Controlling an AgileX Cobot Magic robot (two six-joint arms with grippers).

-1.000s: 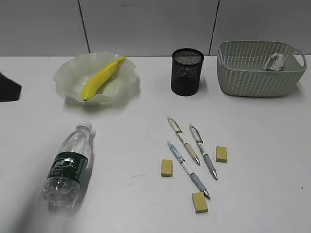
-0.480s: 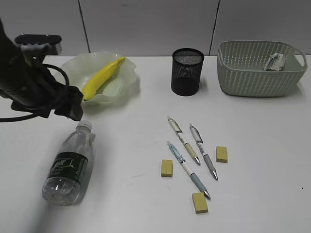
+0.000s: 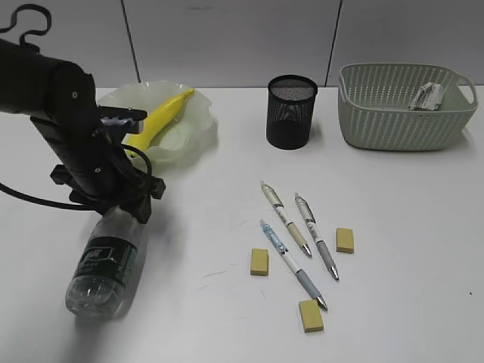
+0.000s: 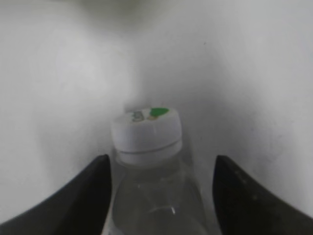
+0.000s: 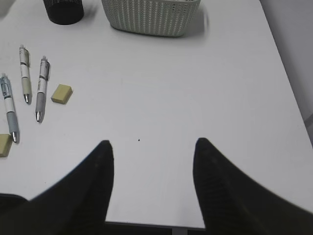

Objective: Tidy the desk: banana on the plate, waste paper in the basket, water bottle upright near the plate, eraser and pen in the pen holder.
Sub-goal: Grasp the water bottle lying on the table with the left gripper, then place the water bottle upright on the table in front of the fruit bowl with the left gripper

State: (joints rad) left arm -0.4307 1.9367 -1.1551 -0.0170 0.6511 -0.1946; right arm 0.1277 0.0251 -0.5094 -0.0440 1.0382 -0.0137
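Note:
A clear water bottle [image 3: 103, 265] with a green label lies on its side at the front left. My left gripper [image 3: 125, 210] is open and straddles its neck; the white cap [image 4: 145, 132] shows between the fingers [image 4: 161, 164], which stand apart from the bottle. The banana [image 3: 160, 119] lies on the pale green plate [image 3: 198, 127]. Three pens [image 3: 291, 234] and three yellow erasers [image 3: 259, 262] lie mid-table. The black mesh pen holder [image 3: 291, 112] stands behind them. Crumpled paper [image 3: 429, 96] lies in the basket [image 3: 404, 113]. My right gripper [image 5: 152, 147] is open and empty over bare table.
The table's right and front edges show in the right wrist view [image 5: 288, 98]. The pens [image 5: 24, 81], an eraser [image 5: 62, 93], pen holder [image 5: 63, 11] and basket [image 5: 151, 17] lie ahead of that gripper.
My left arm has swung in from the left edge, past the plate, and come down over the bottle's neck. The bottle and the other things have not moved.

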